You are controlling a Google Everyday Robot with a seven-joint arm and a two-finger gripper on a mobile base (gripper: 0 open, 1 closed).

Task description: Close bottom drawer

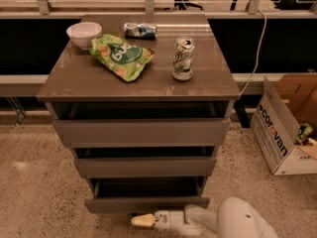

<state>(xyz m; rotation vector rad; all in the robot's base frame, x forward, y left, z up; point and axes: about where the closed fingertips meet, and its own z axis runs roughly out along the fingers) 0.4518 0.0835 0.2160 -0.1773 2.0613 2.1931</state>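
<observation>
The bottom drawer (146,204) is sitting at the foot of the grey-brown cabinet (99,81), low in the camera view. Its slim flat front panel is standing a little way out, and a dark strip of its inside is showing between the panel and the middle drawer (145,166) above it. The top drawer (142,131), the widest one, is also showing a dark gap under the cabinet top.

The gripper (143,220) is lying just in front of the bottom drawer's panel, right below its lower edge in the picture and about under its middle. Its pale yellowish tip is pointing left, along the panel. Whether it is touching the panel cannot be told, but the gripper is closed. The white arm (237,222) is reaching in from the lower right corner, over the speckled floor (34,182).

On the cabinet top a white bowl (83,34) is standing at the back left, a green snack bag (121,55) is lying just beside it, a silver and blue can (139,30) is lying on its side at the back, and a drink can (183,59) is standing upright to the right. A cardboard box (277,138) is sitting on the floor to the right, well apart from the cabinet
</observation>
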